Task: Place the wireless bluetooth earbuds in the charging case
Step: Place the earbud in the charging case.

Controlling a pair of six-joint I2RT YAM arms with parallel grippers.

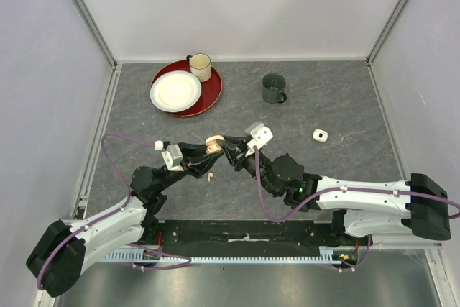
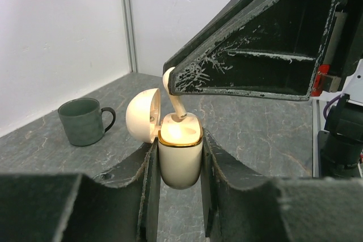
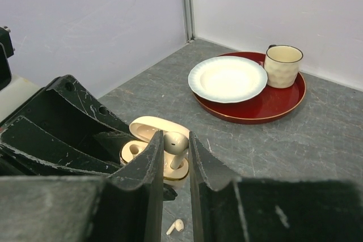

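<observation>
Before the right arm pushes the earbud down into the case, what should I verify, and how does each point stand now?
1. Left gripper clamps the charging case upright: ok.
2. Lid swung open, clear of the opening: ok.
3. Right gripper holds the peach earbud by its head, stem pointing down: ok.
4. Stem lined up with its socket: cannot tell. It leans, and its tip is hidden in the opening.
5. Earbud fully seated: not ok. Most of it stands above the rim.
6. Second earbud lies on the table, apart from both grippers: ok.
</observation>
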